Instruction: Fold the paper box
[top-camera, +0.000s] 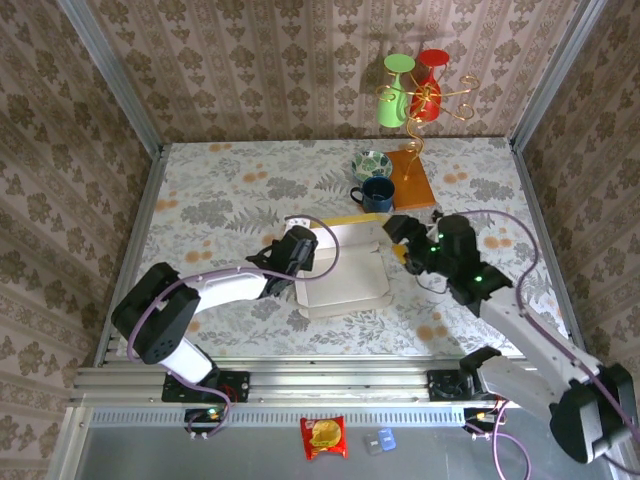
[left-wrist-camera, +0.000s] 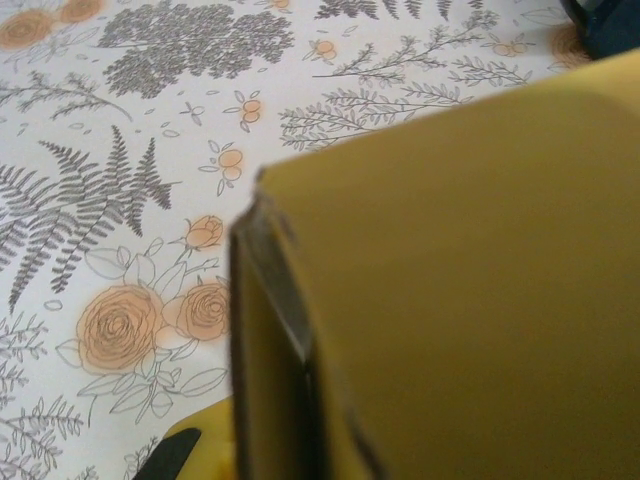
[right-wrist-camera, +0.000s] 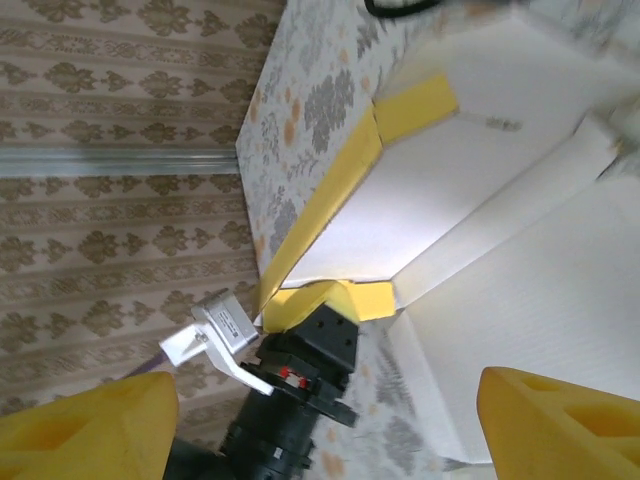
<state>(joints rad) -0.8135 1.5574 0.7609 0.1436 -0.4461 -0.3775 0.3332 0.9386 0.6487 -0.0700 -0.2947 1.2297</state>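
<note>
The paper box (top-camera: 345, 268) lies opened out in the middle of the table, whitish inside with yellow outer faces, its far and side walls partly raised. My left gripper (top-camera: 297, 253) is at the box's left edge, shut on a yellow flap there. In the left wrist view that yellow cardboard (left-wrist-camera: 470, 280) stands close up, edge on. My right gripper (top-camera: 397, 243) hovers at the box's right side, open. In the right wrist view its yellow fingers (right-wrist-camera: 90, 430) are spread wide with nothing between them, facing the white inside of the box (right-wrist-camera: 480, 170) and the left gripper (right-wrist-camera: 325, 325) pinching the flap.
Behind the box stand a blue mug (top-camera: 377, 194), a patterned bowl (top-camera: 371, 163) and an orange-brown wooden board (top-camera: 418, 180) bearing a gold stand with green and red cups (top-camera: 412, 92). A red snack packet (top-camera: 323, 437) lies below the arms' rail.
</note>
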